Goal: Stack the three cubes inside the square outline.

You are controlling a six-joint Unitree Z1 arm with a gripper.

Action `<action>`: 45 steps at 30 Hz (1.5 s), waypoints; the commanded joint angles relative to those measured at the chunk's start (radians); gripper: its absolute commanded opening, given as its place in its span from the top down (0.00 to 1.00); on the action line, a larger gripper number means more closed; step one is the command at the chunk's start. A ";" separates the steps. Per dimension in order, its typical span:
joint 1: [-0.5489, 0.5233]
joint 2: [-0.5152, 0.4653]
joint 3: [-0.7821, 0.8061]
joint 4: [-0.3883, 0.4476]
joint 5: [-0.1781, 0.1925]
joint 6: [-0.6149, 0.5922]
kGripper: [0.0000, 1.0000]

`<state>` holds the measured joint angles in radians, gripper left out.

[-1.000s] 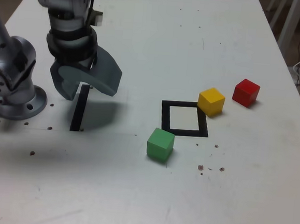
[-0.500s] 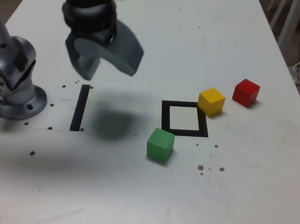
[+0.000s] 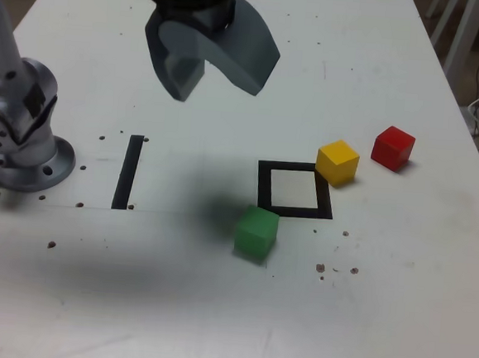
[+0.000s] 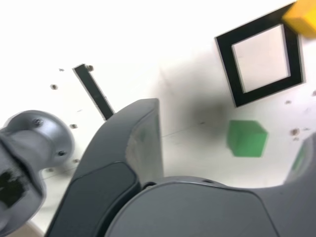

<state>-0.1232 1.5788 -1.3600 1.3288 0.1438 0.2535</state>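
Note:
The square outline lies on the white table with nothing inside it; the wrist view shows it too. A green cube sits just off its near left corner in the exterior view, and also appears in the wrist view. A yellow cube touches the outline's far right corner, its edge showing in the wrist view. Farther toward the exterior view's right is a red cube. My gripper hangs open and empty high above the table, up and left of the outline.
The arm's grey base stands at the exterior view's left edge. A straight black strip lies beside it. Small dark specks dot the table. White furniture legs stand beyond the table's far right corner.
My gripper has risen from just above the black strip and swung toward the exterior view's right and far side, staying open. The cubes have not moved.

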 commanded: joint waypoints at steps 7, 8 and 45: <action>0.035 0.105 -0.134 0.073 -0.005 0.140 0.01; 0.040 0.115 -0.145 0.076 -0.007 0.158 0.01; 0.229 0.687 -0.830 0.205 -0.017 0.495 0.01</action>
<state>0.1018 2.2464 -2.1837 1.5302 0.1285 0.7467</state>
